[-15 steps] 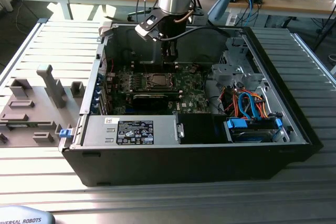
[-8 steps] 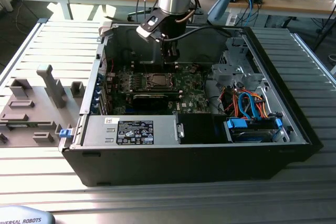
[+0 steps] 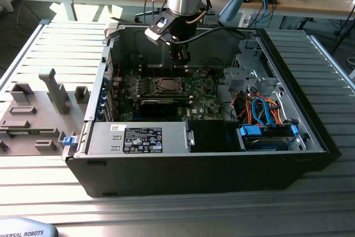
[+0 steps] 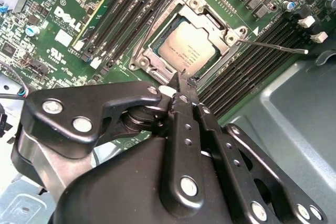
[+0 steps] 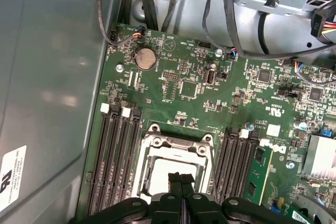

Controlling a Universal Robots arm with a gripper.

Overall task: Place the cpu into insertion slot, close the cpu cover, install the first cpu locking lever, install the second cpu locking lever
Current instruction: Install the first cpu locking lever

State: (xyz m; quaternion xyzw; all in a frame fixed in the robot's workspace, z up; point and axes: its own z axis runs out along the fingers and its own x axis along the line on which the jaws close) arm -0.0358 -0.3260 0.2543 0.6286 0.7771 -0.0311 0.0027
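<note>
We see the gripper [image 4: 181, 83] with jaws pressed together, holding nothing, just above the cpu [image 4: 187, 50]. It hides one edge of the cpu cover [image 4: 148, 56].

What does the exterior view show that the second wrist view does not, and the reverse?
Exterior view: the whole open computer case, its silver power supply and the blue and orange cables. Second wrist view: the cpu, its silver top inside the window of the cpu cover, and a thin lever sticking out. Both: the shut gripper, the green motherboard and the insertion slot.
</note>
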